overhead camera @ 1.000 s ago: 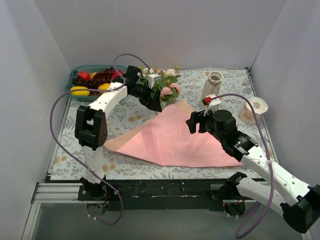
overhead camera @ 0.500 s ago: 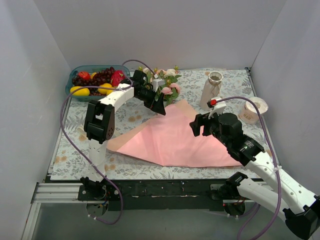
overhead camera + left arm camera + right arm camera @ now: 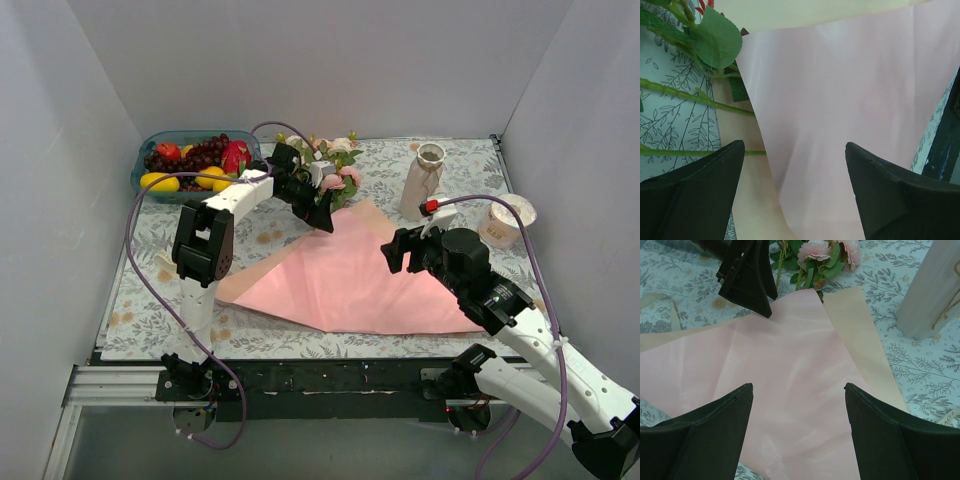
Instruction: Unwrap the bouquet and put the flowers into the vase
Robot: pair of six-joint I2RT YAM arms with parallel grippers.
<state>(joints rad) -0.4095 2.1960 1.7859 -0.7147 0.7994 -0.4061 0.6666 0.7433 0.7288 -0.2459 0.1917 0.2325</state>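
Bouquet lying still wrapped on the patterned tabletop (image 3: 130,300), seen from above and from both wrists.

Far left: a teal tray (image 3: 143,152) of fruit.

Left of centre: the left arm reaches toward the far middle. The left gripper (image 3: 322,212) (image 3: 792,150) is released, its jaws spread wide and grasping nothing, and it points down over the far corner of the paper sheet (image 3: 350,285) (image 3: 850,100).

Centre, far side: the flowers (image 3: 338,170) (image 3: 815,255) lie flat on the tabletop just beyond that corner, with pink and cream blooms pointing away. Their thin green stems (image 3: 690,95) run under the paper's edge. The flowers are not in the vase.

Centre: the pink sheet lies folded over the stems, widest at the near side. Its cream underside (image 3: 855,325) shows as a strip along the far right edge.

Right of centre: the vase (image 3: 424,180) (image 3: 935,285) stands upright near the sheet's far corner, off the paper and apart from the flowers.

Right: the right gripper (image 3: 393,250) (image 3: 797,390) hangs over the sheet. It is likewise released, with jaws wide and nothing between them, and it faces the left gripper.

Far right: a white tape roll (image 3: 510,218) sits near the wall.
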